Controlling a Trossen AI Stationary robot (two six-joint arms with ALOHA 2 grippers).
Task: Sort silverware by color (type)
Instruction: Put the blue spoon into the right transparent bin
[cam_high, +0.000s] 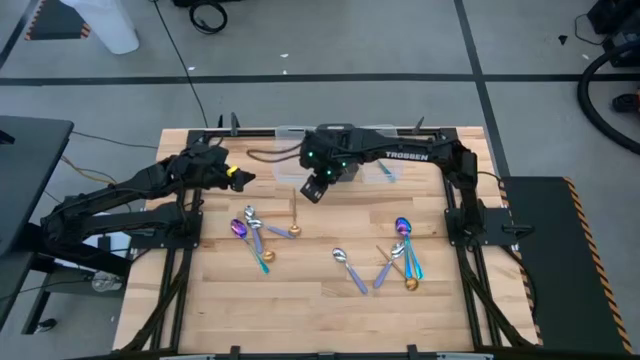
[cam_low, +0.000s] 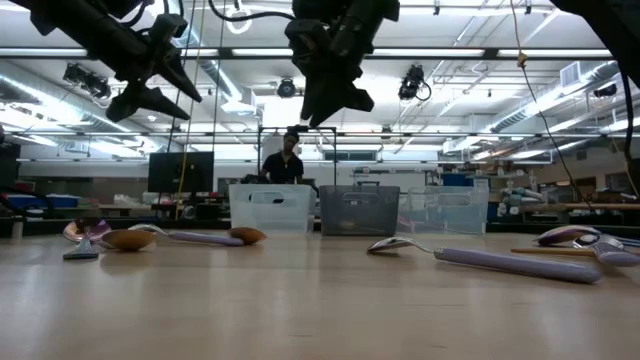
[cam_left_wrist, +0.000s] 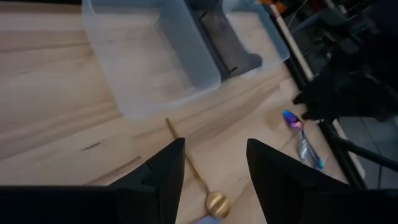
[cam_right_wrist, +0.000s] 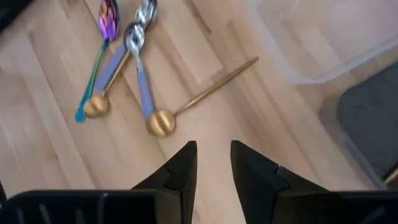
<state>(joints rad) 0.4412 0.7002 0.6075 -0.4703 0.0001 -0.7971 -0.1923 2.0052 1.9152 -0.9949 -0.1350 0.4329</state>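
Note:
Several slim spoons lie flat on the wooden table. A left cluster (cam_high: 255, 238) mixes rainbow, silver and gold, and a gold spoon (cam_high: 294, 222) lies just right of it. One silver spoon (cam_high: 348, 268) lies in the middle and a right cluster (cam_high: 403, 255) beyond it. My left gripper (cam_high: 240, 178) hovers open above the far left of the table; its wrist view shows the gold spoon (cam_left_wrist: 194, 171) ahead of its fingers. My right gripper (cam_high: 315, 190) reaches across to the table's middle, open and empty, to the right of that gold spoon (cam_right_wrist: 205, 96) and the left cluster (cam_right_wrist: 121, 56).
Three small bins stand in a row along the far edge: a clear one (cam_high: 286, 160), a dark one (cam_low: 359, 210) and another clear one (cam_high: 385, 172). Both grippers hang well above the tabletop (cam_low: 150, 95) (cam_low: 335, 90). A person stands in the room beyond the table.

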